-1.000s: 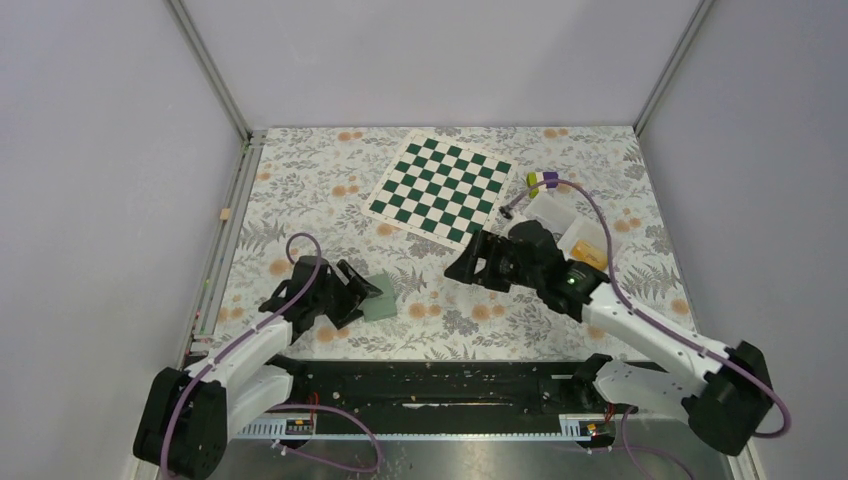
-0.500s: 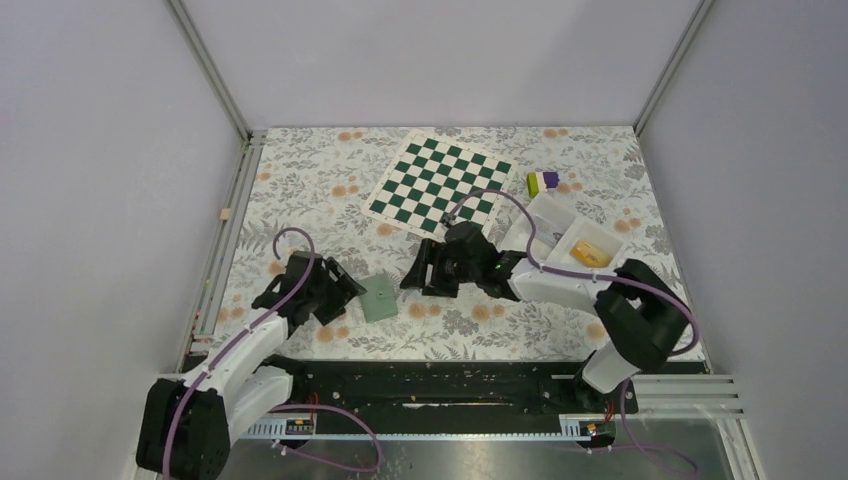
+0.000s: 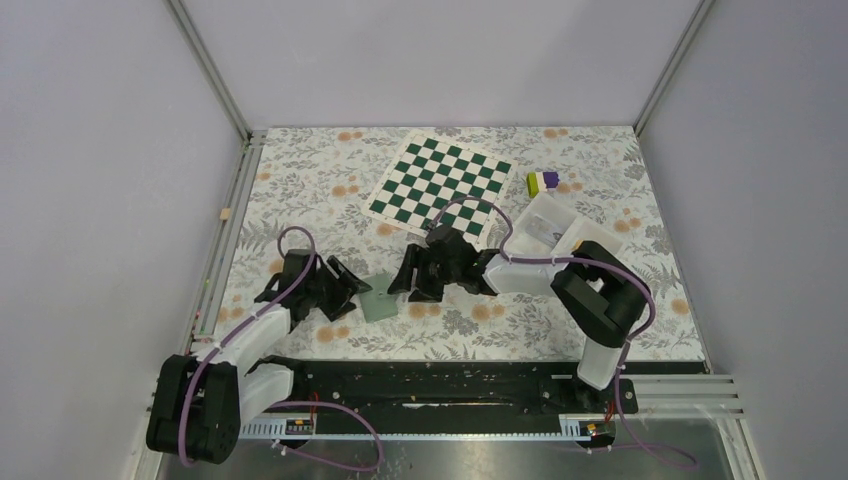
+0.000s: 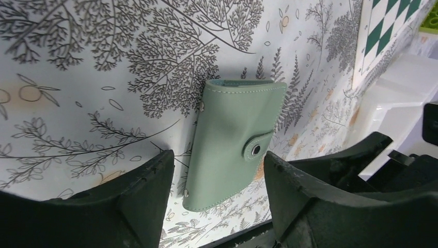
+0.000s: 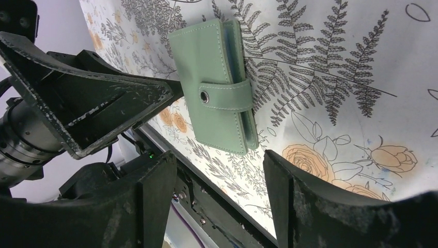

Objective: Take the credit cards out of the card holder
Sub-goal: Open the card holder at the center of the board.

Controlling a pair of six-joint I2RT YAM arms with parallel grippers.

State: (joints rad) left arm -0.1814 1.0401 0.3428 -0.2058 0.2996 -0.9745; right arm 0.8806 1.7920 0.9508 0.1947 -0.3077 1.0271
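The card holder [image 3: 380,297] lies shut and flat on the flowered cloth, teal-green, its snap strap fastened. My left gripper [image 3: 352,292] is open at its left side, and my right gripper [image 3: 405,288] is open at its right side. In the left wrist view the card holder [image 4: 232,144] has its near end between the left gripper's [image 4: 217,157] fingertips, apart from both. In the right wrist view the card holder [image 5: 214,85] lies just ahead of the right gripper [image 5: 219,157], with the left gripper's fingers [image 5: 93,98] beside it. The credit cards are hidden.
A green-and-white chequered mat [image 3: 440,188] lies behind the grippers. A white tray [image 3: 560,210] at the right is partly covered by the right arm. A purple-and-yellow-green block [image 3: 543,181] sits beyond the tray. The black rail [image 3: 440,375] runs along the near edge.
My right arm has swung left from the tray to the holder's right side. The left gripper drew back a little and came up to the holder again. Both pairs of jaws have narrowed slightly.
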